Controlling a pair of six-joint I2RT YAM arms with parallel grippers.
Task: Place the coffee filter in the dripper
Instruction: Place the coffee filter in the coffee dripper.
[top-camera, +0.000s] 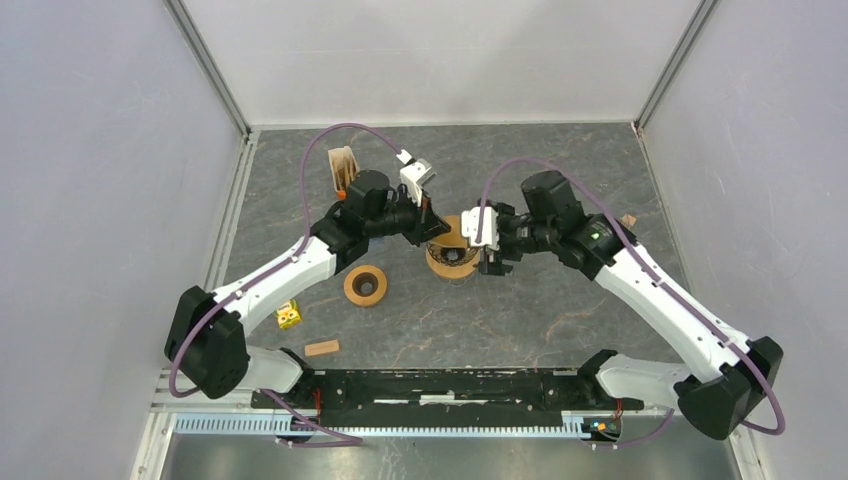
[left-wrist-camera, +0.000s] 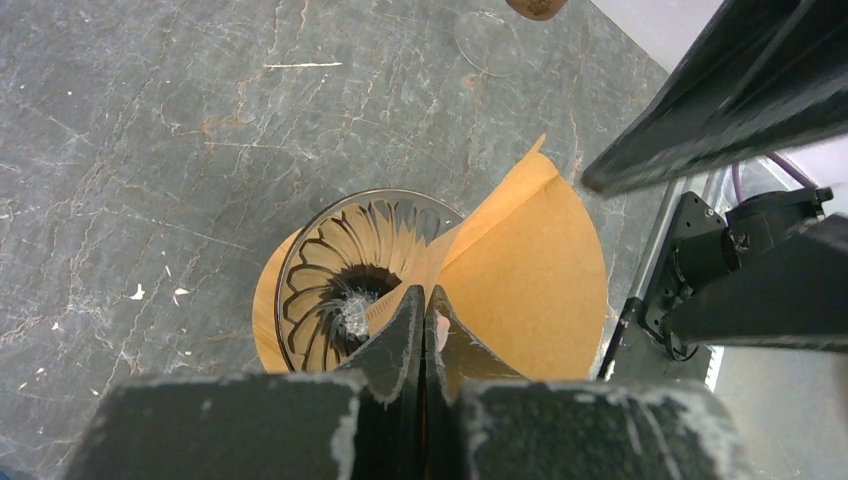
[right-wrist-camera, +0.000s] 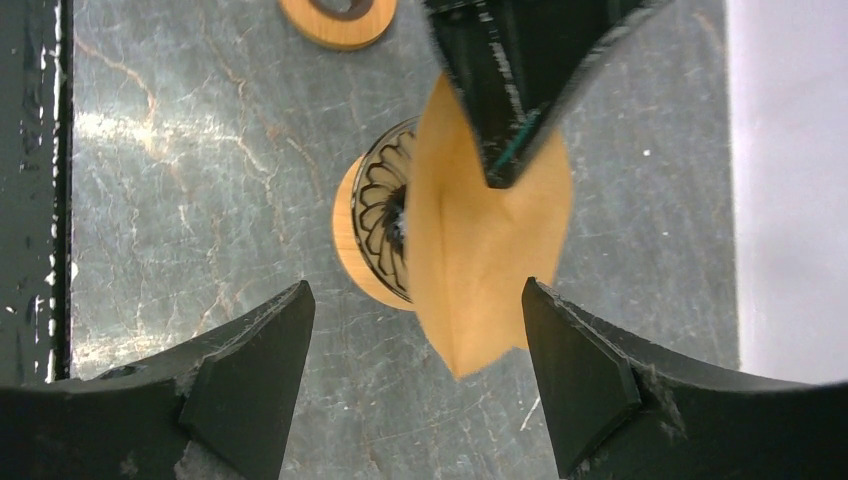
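The left pincer (left-wrist-camera: 425, 300) is pressed together on the edge of the brown coffee filter (left-wrist-camera: 530, 270) and holds it tilted, partly over the rim of the glass dripper (left-wrist-camera: 340, 260) on the table (left-wrist-camera: 150, 150). The right pincer (right-wrist-camera: 415, 290) is spread wide just beside the filter

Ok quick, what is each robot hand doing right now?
Left hand: closed, pinching the coffee filter.
Right hand: open, holding nothing.

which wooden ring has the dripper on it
The right ring, sitting under the dripper; the left ring is bare.
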